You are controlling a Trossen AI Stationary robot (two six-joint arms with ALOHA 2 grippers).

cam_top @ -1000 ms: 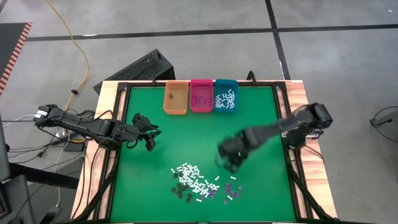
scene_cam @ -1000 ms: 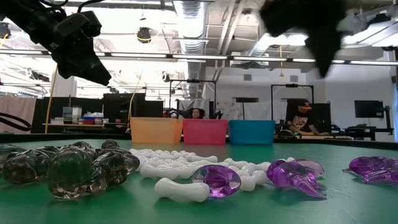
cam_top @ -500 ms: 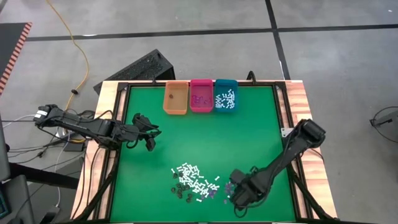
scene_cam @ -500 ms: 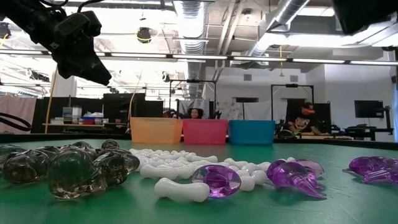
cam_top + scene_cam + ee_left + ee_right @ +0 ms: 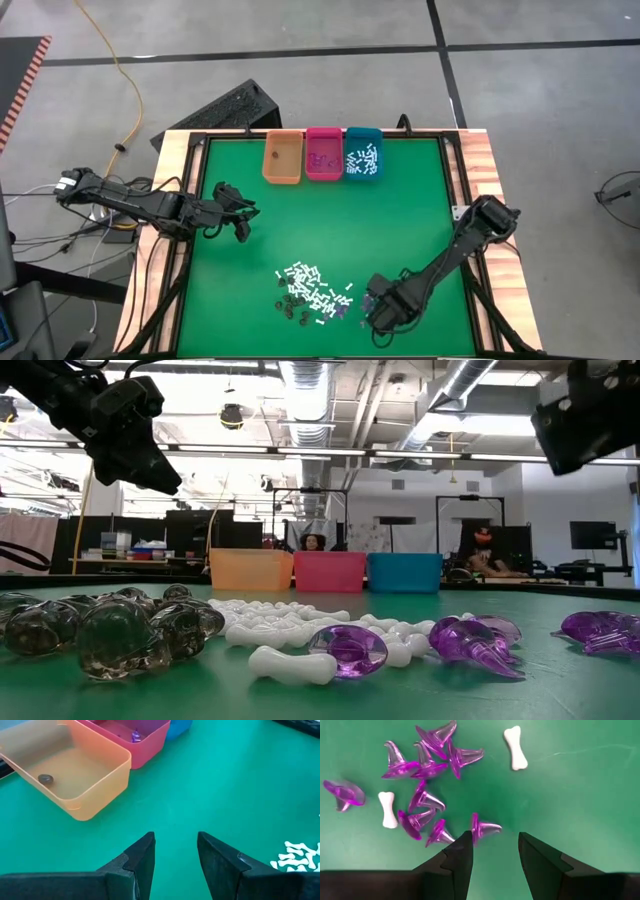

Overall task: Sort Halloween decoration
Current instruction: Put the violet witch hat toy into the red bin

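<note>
- Right gripper [image 5: 492,851] of mine hangs low over purple bits [image 5: 427,805] at the pile's right edge, fingers parted, grasping nothing.
- Left gripper [image 5: 175,852], released, hovers mid-table near the orange bin [image 5: 75,770].

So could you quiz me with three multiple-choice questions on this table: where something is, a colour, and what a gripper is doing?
1. The right gripper is over:
A. the purple pieces
B. the orange bin
C. bare mat

2. The bin holding white bones is:
A. orange
B. pink
C. teal

3. The left gripper is:
A. open, empty
B. shut on a bone
C. inside a bin

Answers: 1 A, purple witch hats lie before its fingers. 2 C, the teal bin looks white-filled from above. 3 A, only green mat shows between its fingers.
</note>
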